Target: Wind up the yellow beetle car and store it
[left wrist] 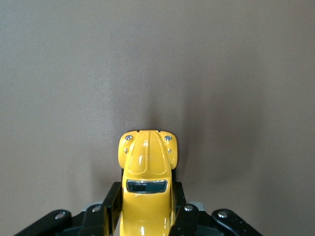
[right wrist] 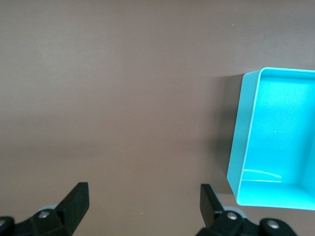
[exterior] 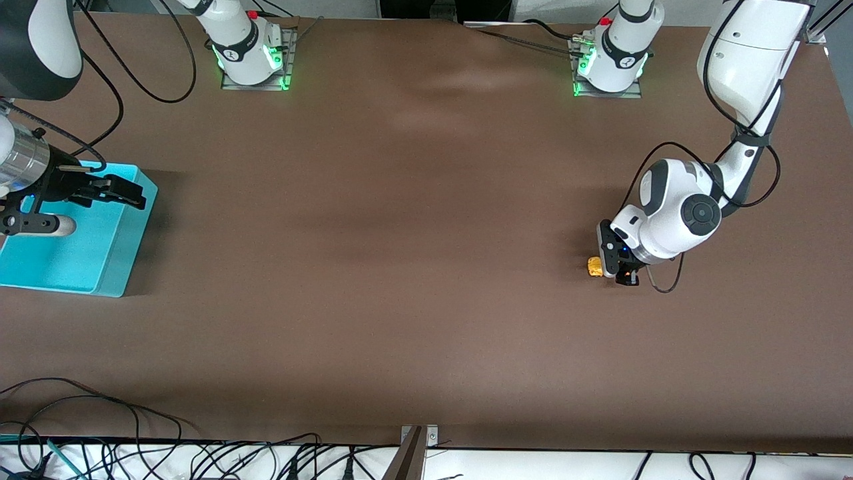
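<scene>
The yellow beetle car [exterior: 594, 267] is a tiny rounded toy at the left arm's end of the table. My left gripper [exterior: 612, 265] is down at table level and shut on it. In the left wrist view the black fingers [left wrist: 111, 202] press both sides of the yellow beetle car [left wrist: 146, 172], whose nose sticks out past the left gripper [left wrist: 145, 209]. My right gripper [exterior: 128, 191] waits open over the edge of a cyan bin. In its own view the right gripper [right wrist: 142, 201] has nothing between its fingers [right wrist: 76, 200].
The cyan bin [exterior: 136, 230] stands at the right arm's end of the table, its inside bare in the right wrist view [right wrist: 242, 147]. Brown table surface [exterior: 400, 253] stretches between bin and car. Cables [exterior: 100, 427] lie along the table's near edge.
</scene>
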`<state>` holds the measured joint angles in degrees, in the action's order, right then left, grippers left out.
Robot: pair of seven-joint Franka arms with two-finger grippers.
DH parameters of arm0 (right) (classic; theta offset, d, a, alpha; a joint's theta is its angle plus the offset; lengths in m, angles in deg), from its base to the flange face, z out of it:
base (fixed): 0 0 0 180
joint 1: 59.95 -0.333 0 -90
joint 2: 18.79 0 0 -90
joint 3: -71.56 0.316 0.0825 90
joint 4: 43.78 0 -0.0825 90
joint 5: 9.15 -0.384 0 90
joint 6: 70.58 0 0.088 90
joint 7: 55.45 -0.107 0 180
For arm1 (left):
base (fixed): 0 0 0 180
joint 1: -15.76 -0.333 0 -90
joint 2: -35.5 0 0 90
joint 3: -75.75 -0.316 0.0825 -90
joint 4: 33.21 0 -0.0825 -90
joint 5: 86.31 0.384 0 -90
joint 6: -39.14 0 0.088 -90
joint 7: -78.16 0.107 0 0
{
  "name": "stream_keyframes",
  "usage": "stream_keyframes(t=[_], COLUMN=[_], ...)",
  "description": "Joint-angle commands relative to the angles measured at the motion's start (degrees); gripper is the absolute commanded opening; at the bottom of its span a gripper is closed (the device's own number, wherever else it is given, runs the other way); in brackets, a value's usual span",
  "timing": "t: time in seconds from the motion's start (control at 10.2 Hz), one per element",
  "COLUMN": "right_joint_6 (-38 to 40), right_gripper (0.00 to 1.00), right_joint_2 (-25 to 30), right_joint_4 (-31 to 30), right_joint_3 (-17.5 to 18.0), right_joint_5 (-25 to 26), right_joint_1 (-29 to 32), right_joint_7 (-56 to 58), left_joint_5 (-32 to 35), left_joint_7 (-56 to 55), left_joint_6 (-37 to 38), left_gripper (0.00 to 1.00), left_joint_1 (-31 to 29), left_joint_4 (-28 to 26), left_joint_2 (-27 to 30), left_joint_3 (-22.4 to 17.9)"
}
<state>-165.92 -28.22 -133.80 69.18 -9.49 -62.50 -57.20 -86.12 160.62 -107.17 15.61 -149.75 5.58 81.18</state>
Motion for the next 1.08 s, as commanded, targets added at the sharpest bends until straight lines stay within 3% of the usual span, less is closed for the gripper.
stream_keyframes(t=[0.0, 0.39, 0.98], right_joint_6=[0.68, 0.68, 0.68], right_gripper=[1.00, 1.00, 1.00], right_joint_2=[-0.50, -0.50, -0.50], right_joint_4=[1.34, 1.34, 1.34], right_joint_3=[0.01, 0.01, 0.01], right_joint_5=[-0.02, -0.02, 0.07], right_joint_1=[-0.09, -0.09, -0.09], right_joint_7=[-0.27, -0.18, -0.27], left_joint_5=[1.31, 1.31, 5.96], left_joint_7=[2.17, 5.06, 12.01], left_joint_6=[-0.20, -0.20, -0.38], left_gripper=[0.06, 0.06, 0.06], left_joint_1=[-0.90, -3.62, -14.16], left_joint_4=[0.26, 1.13, 3.68], left_joint_2=[-0.84, -2.06, -4.53], left_joint_3=[0.19, -0.07, -0.07])
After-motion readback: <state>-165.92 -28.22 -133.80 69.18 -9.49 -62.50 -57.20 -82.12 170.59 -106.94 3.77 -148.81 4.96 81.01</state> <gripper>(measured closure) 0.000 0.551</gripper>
